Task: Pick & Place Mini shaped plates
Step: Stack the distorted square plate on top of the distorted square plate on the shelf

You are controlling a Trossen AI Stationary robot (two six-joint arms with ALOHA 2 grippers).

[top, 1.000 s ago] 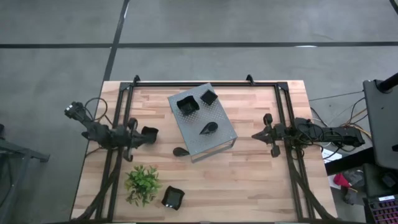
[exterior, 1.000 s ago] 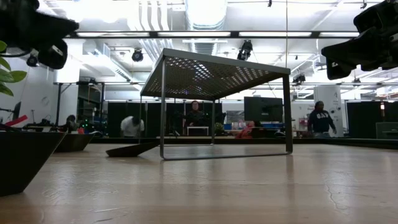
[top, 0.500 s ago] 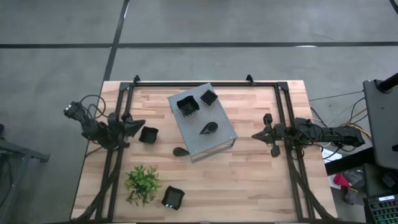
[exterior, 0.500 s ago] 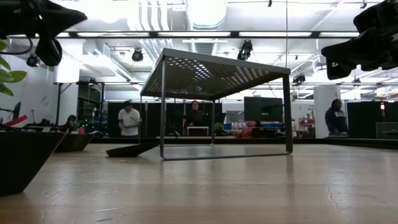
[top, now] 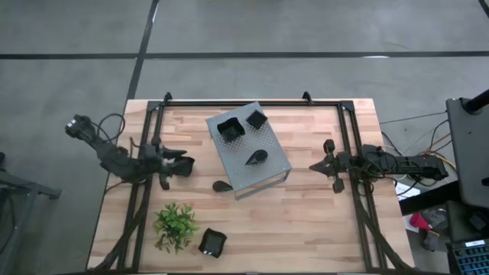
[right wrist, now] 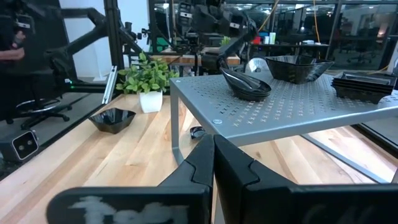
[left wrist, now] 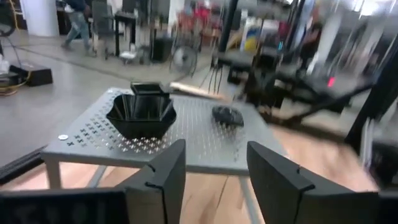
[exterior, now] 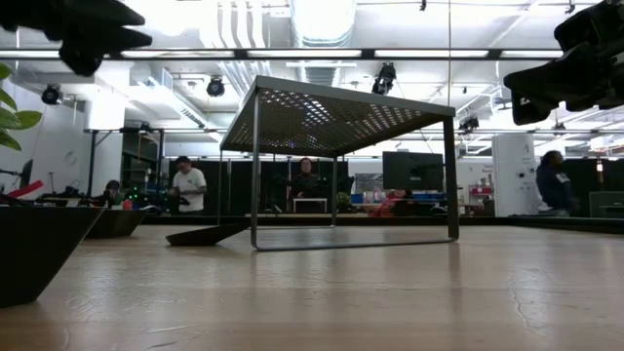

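My left gripper [top: 180, 162] [left wrist: 214, 168] hangs open and level above the table's left part, pointing at the grey perforated box [top: 248, 149], with nothing between its fingers. One black mini plate [top: 189, 163] lies on the table under its tips, partly hidden. On the box stand a deep square plate [top: 229, 128] [left wrist: 142, 115], a flat square plate [top: 255, 118] and a leaf-shaped plate [top: 256, 157] [left wrist: 229, 116]. Another leaf plate [top: 221, 186] lies against the box's near left foot. A square plate [top: 212, 242] sits at the near edge. My right gripper [top: 324, 164] [right wrist: 213, 152] waits shut at the right.
A small green plant [top: 176, 226] stands near the table's front left, beside the square plate. Black frame rails [top: 145, 137] run along both sides and the far edge. Bare wood lies between the box and my right gripper. People move in the room beyond.
My left gripper has risen from beside the plate on the table and tipped up to level. It drew back toward the left edge, then came forward over the plate, and its fingers have opened. The plate stays on the table. My right arm has kept still.
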